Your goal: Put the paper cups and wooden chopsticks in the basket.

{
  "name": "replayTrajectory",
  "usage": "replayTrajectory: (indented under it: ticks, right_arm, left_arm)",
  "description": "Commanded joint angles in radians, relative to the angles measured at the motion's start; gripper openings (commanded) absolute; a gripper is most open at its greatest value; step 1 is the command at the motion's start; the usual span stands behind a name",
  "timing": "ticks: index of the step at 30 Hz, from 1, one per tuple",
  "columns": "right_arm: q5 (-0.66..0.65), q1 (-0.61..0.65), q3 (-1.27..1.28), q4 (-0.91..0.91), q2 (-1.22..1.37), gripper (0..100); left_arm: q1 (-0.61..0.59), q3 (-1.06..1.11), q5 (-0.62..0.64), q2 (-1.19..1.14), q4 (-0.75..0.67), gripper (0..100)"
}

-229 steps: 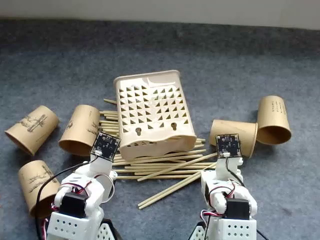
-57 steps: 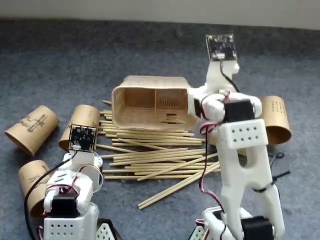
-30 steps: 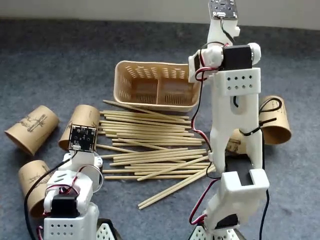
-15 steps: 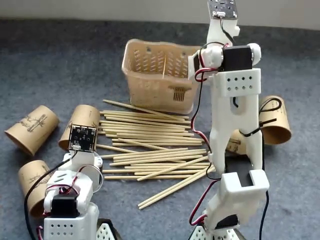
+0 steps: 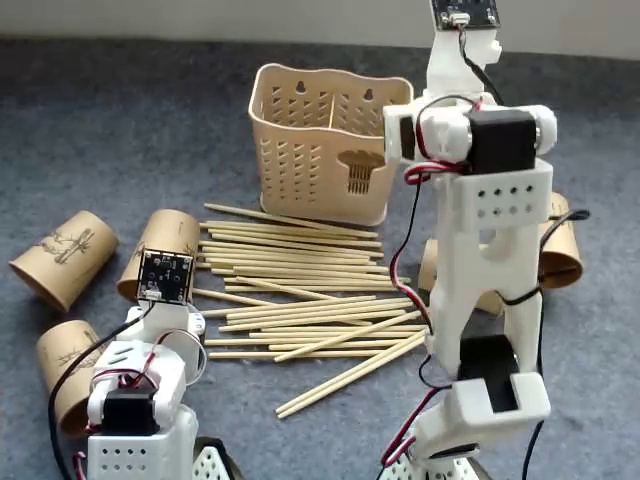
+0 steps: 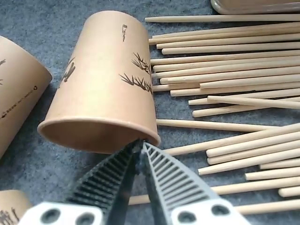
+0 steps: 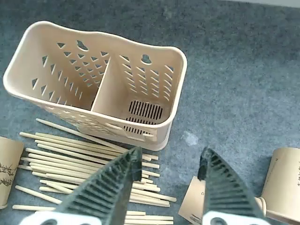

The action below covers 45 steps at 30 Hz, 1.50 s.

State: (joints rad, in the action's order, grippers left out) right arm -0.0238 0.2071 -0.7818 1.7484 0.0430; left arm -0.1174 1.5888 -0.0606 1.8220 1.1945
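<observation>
You are holding right end effector open over basket, left end effector closed by cup, both empty.

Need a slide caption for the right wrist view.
Open right gripper over the upright, empty basket; wooden chopsticks and paper cups lie beside it on grey carpet.

Soft, even, fairly bright light; shadows faint.

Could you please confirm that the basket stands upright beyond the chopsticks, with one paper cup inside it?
Not quite: the basket does stand upright beyond the chopsticks, but it holds no paper cup. Both its compartments are empty, as the right wrist view shows.
</observation>
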Motion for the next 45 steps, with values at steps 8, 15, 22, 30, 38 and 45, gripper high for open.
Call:
replayTrajectory:
  ticks: [8, 15, 22, 30, 38, 45]
  right_arm:
    - [-0.063, -0.094, 0.318, 0.013, -0.260, 20.2]
    - [-0.103, -0.173, 0.575, 0.012, -0.423, 20.2]
    - [-0.097, -0.259, 0.817, -0.027, -0.579, 20.2]
    - [-0.097, -0.357, 1.233, -0.309, -0.835, 20.2]
    - [-0.095, -0.423, 1.465, -0.515, -0.872, 20.2]
    - [-0.026, -0.483, 1.527, -0.668, -0.791, 20.2]
  left_arm:
    - [-0.010, 0.039, -0.074, 0.016, -0.069, 3]
    - [-0.010, 0.047, -0.074, 0.016, -0.080, 3]
    - [-0.010, 0.047, -0.074, 0.016, -0.080, 3]
    - [-0.010, 0.048, -0.074, 0.016, -0.080, 3]
    - [-0.010, 0.048, -0.074, 0.016, -0.078, 3]
    - [-0.010, 0.048, -0.074, 0.016, -0.077, 3]
